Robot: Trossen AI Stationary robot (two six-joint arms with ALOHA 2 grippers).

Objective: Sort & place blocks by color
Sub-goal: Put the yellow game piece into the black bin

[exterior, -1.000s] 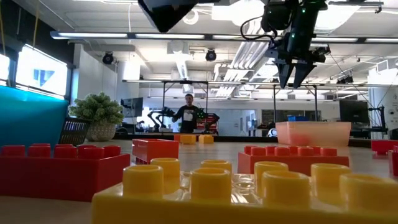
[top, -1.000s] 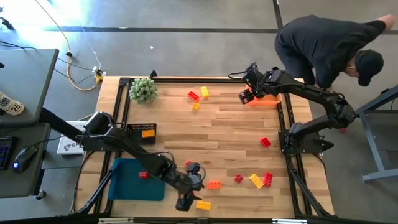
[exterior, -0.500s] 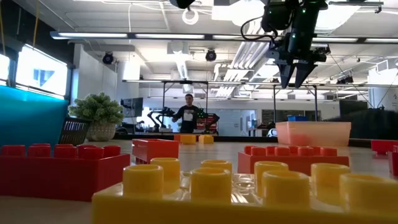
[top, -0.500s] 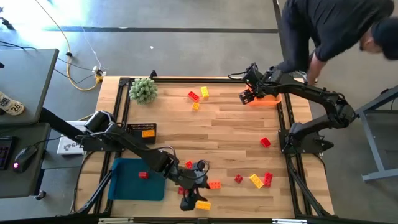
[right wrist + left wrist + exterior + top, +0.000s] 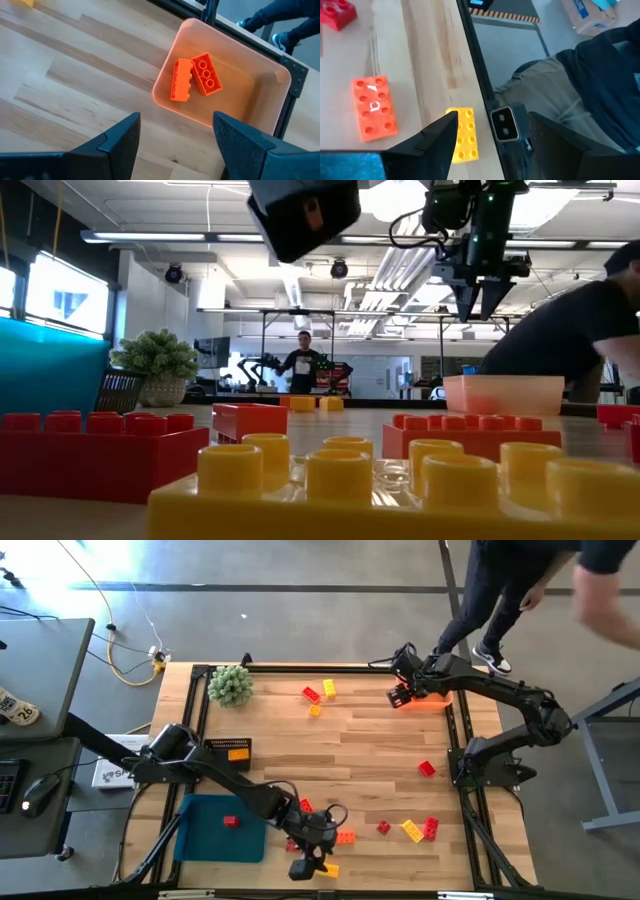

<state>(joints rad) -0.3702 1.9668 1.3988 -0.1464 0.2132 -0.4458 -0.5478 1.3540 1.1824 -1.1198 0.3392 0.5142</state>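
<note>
A robotics lab: more robot arms [image 5: 255, 366] on benches behind.

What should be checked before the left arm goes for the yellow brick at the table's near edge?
1. Left gripper open, empty: ok.
2. Yellow brick lying flat, ahead of the fingers: ok.
3. Orange brick apart from the yellow one: ok.
4. Black camera block at the edge close beside the brick: not ok.
5. Right gripper open above the pink tray, far off: ok.
6. Person beyond the far corner: ok.
</note>
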